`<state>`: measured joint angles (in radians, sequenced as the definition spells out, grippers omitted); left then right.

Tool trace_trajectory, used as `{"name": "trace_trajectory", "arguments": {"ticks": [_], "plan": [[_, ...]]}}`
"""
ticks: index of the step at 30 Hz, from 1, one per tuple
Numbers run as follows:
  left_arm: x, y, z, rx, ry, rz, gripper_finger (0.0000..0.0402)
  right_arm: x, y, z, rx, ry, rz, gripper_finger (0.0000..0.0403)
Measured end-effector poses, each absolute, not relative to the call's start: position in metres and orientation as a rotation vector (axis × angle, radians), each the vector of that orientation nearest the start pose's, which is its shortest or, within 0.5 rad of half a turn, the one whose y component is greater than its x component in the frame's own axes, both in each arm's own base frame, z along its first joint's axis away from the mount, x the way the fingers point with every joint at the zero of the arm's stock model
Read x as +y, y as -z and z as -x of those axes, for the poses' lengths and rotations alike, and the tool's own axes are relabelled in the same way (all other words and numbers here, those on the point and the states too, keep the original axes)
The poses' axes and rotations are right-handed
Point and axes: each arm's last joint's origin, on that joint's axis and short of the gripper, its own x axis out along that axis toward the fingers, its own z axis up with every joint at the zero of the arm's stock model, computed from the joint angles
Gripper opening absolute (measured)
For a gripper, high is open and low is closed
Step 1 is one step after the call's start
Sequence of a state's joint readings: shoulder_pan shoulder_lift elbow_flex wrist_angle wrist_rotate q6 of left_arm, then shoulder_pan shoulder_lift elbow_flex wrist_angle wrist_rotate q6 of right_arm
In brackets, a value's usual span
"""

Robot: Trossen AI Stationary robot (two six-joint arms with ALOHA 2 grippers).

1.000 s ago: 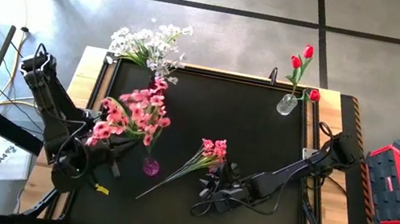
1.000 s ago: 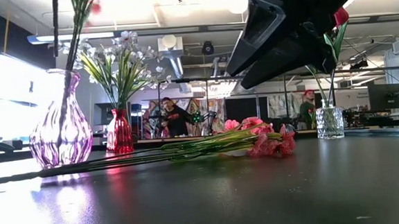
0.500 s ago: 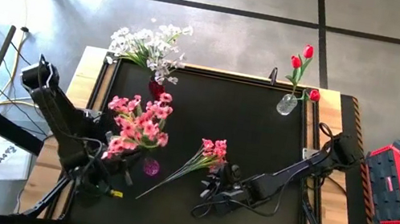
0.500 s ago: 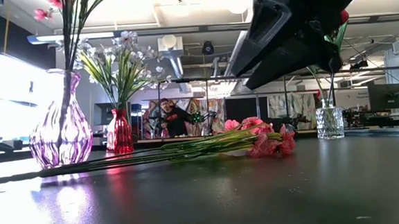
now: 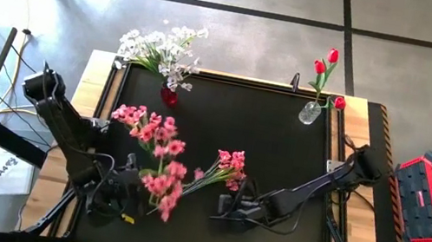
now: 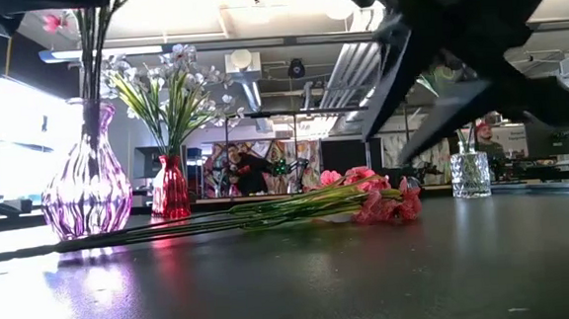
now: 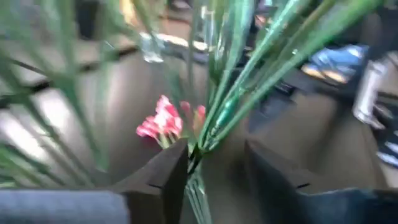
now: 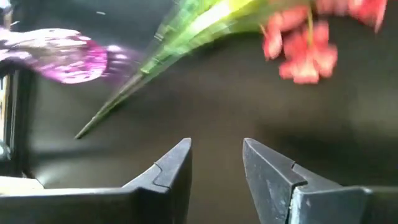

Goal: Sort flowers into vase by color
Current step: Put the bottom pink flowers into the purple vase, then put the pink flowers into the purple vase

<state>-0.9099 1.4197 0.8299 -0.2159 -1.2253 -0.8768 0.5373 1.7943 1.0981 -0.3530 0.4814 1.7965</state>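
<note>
My worry is the tall pink spray [image 5: 159, 157] standing in the purple vase [image 6: 86, 184]: its blooms lean over the mat, so a nudge from my left gripper [image 7: 214, 177] could tip the vase. That gripper's fingers stand parted with the stems between them, gripping nothing. My right gripper [image 8: 216, 163], open and empty, hovers just beside the loose pink bunch [image 5: 226, 166] lying on the table [image 5: 274, 144]. The white and red flowers stand in vases at the far edge.

Pink flowers [image 5: 159, 154], ribbed purple vase [image 6: 86, 186], black table [image 5: 266, 138]
</note>
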Motion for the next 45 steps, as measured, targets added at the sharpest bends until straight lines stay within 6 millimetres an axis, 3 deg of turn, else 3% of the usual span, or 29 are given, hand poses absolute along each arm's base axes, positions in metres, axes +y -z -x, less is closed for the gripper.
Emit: {"name": "trace_trajectory", "arguments": {"ticks": [4,7,11,14,18,23,36,40,45], "plan": [[-0.201,-0.228,-0.181,0.302,-0.306,0.149,0.0182,0.166,-0.148,-0.319,0.682,0.802,-1.365,0.0132],[-0.202,-0.236,-0.174,0.309,-0.254,0.132,0.0199,0.162,-0.134,-0.336,0.692,0.769,-1.487,0.0132],[-0.202,-0.247,-0.164,0.300,-0.201,0.103,0.0207,0.155,-0.131,-0.356,0.555,0.685,-1.600,0.0132],[-0.199,-0.254,-0.158,0.298,-0.182,0.075,0.0207,0.145,-0.131,-0.359,0.448,0.760,-1.643,0.0132],[-0.189,-0.258,-0.155,0.314,-0.204,0.041,0.0207,0.129,-0.126,-0.358,0.424,0.886,-1.664,0.0132],[-0.182,-0.255,-0.158,0.361,-0.205,0.019,0.0207,0.117,-0.126,-0.363,0.391,0.904,-1.687,0.0132],[-0.185,-0.254,-0.159,0.437,-0.099,0.055,0.0207,0.083,-0.124,-0.370,0.346,0.997,-1.697,0.0129],[-0.189,-0.254,-0.155,0.462,-0.056,0.075,0.0206,0.073,-0.121,-0.368,0.402,1.052,-1.675,0.0103],[-0.192,-0.260,-0.150,0.485,-0.047,0.090,0.0199,0.067,-0.119,-0.365,0.443,1.076,-1.599,0.0032]]}}
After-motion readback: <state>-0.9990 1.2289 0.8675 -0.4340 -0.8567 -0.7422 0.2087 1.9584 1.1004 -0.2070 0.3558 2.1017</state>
